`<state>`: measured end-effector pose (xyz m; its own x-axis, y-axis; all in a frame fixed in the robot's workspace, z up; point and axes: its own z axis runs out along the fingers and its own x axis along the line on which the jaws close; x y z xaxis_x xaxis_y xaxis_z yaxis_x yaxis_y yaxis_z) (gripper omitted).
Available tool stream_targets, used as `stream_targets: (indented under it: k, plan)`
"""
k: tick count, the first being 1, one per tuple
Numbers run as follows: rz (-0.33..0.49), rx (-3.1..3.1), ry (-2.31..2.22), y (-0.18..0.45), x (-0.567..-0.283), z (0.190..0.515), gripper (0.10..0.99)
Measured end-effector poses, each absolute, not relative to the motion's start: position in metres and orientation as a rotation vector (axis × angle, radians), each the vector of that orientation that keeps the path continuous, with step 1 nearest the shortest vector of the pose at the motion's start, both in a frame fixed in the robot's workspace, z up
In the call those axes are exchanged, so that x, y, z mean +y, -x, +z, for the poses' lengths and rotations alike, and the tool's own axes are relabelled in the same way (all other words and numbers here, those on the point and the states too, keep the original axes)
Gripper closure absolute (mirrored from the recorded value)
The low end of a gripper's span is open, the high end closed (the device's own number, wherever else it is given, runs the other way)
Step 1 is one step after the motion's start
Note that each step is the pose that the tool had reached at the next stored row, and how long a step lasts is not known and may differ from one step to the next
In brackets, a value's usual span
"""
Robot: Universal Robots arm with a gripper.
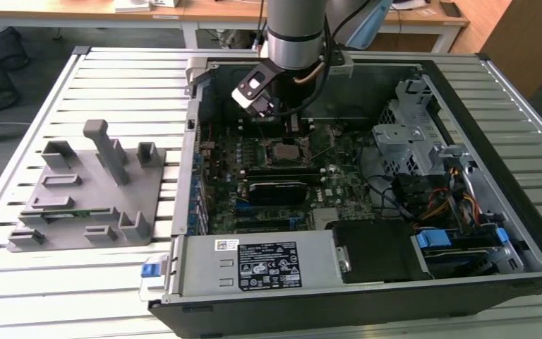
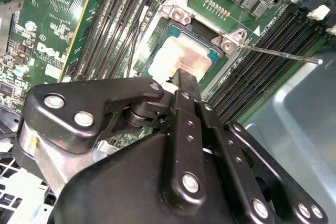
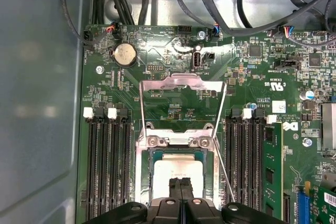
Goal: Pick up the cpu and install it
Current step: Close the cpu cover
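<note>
**Kid:** How many chips do you see?

**Me:** Just one. The cpu [image 3: 177, 169] lies flat in its socket on the green board [image 3: 252, 77], shiny side up.

**Kid:** And your pincer?

**Me:** I have one pincer [image 3: 181, 182]. Its two fingers are pressed together with nothing between them. In both wrist views the tips sit right over the cpu's near edge. I cannot tell if they touch it.

**Kid:** What else can you count?

**Me:** One metal lid [image 3: 181, 85], flipped open behind the socket. Two thin wire levers [image 2: 278, 54], one on each side of the socket. One round silver battery [image 3: 125, 54]. Long black slots run on both sides of the socket.

**Kid:** Any writing?

**Me:** The board has little white letters printed on it. In the exterior view, one white sticker [image 1: 269, 263] with black writing sits on a grey box in the computer case [image 1: 346, 307].

**Kid:** Anything outside the case?

**Me:** One grey holder [image 1: 92, 191] on the slatted table [image 1: 121, 78], toward the exterior view's left.
</note>
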<state>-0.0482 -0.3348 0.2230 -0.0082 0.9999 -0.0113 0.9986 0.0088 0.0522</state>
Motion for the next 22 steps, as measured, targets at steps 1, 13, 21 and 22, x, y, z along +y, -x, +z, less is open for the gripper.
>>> stream_targets:
  k: [1, 13, 21, 22]
  plan:
    - [0.045, 2.199, -2.18, 0.0482, -0.3348, 0.2232, 0.98]
    - [0.045, 2.199, -2.18, 0.0481, -0.3346, 0.2264, 0.98]
    - [0.045, 2.199, -2.18, 0.0481, -0.3345, 0.2318, 0.98]
    - [0.045, 2.199, -2.18, 0.0481, -0.3345, 0.2318, 0.98]
